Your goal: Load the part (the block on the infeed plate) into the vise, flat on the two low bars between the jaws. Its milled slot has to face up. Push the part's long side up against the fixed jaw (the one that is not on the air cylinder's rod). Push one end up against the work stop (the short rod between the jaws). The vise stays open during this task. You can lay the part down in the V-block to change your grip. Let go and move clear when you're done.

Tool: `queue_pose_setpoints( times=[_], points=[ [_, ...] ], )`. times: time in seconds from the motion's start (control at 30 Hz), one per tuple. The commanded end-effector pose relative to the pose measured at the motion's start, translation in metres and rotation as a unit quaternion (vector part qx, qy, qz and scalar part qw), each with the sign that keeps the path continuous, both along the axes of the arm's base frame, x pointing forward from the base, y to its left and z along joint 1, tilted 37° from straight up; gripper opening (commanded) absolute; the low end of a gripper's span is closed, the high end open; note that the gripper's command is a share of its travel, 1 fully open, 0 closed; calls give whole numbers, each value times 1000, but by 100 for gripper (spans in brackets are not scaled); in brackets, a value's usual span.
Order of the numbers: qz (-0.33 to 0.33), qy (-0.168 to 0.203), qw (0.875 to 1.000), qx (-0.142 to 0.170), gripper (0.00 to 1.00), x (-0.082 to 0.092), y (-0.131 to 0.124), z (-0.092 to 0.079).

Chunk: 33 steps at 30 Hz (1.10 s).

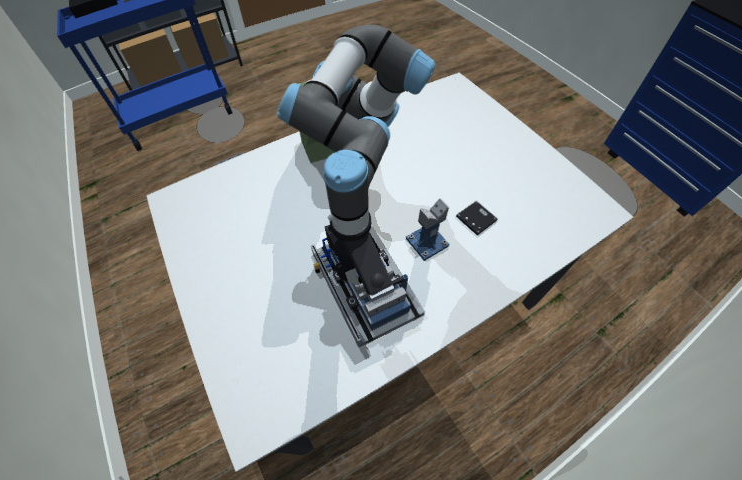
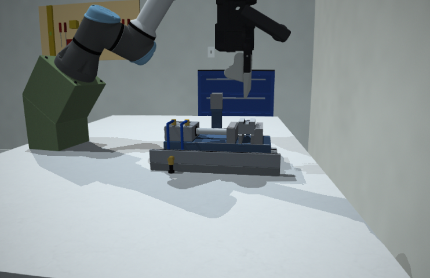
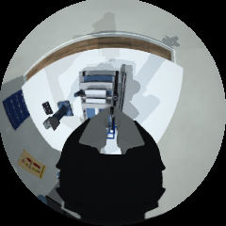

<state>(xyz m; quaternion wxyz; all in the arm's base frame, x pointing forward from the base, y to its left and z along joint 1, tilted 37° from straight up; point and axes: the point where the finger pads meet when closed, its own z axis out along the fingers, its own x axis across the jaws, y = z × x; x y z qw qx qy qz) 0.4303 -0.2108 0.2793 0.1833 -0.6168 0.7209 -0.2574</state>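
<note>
My gripper point(image 2: 246, 93) is shut and holds nothing. It hangs well above the open vise point(image 2: 215, 144), over the gap between the jaws. The grey part point(image 2: 247, 125) lies in the vise between the moving jaw point(image 2: 232, 132) on the cylinder rod and the fixed jaw point(image 2: 258, 132). It looks close to the fixed jaw, and a notch shows on its top. In the wrist view the fingertips point(image 3: 113, 115) meet above the vise point(image 3: 99, 91), with the pale part point(image 3: 96, 97) below. In the top view my wrist covers most of the vise point(image 1: 372, 294). The work stop is too small to make out.
The V-block point(image 1: 431, 220) on its blue base stands to the right of the vise. The dark infeed plate point(image 1: 476, 217) beyond it is bare. The air cylinder point(image 2: 184, 131) with blue hoses sits at the vise's left end. The green robot base point(image 2: 58, 108) stands at the back left.
</note>
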Motion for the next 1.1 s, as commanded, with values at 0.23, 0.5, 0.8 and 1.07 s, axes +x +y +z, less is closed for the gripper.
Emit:
queue_pose_setpoints(
  times=[0.23,0.5,0.8,1.07],
  points=[
    [0,-1,1000,-1,0,0,0,1],
    [0,-1,1000,-1,0,0,0,1],
    [0,-1,1000,-1,0,0,0,1],
    [0,-1,1000,-1,0,2,-1,-2]
  ],
)
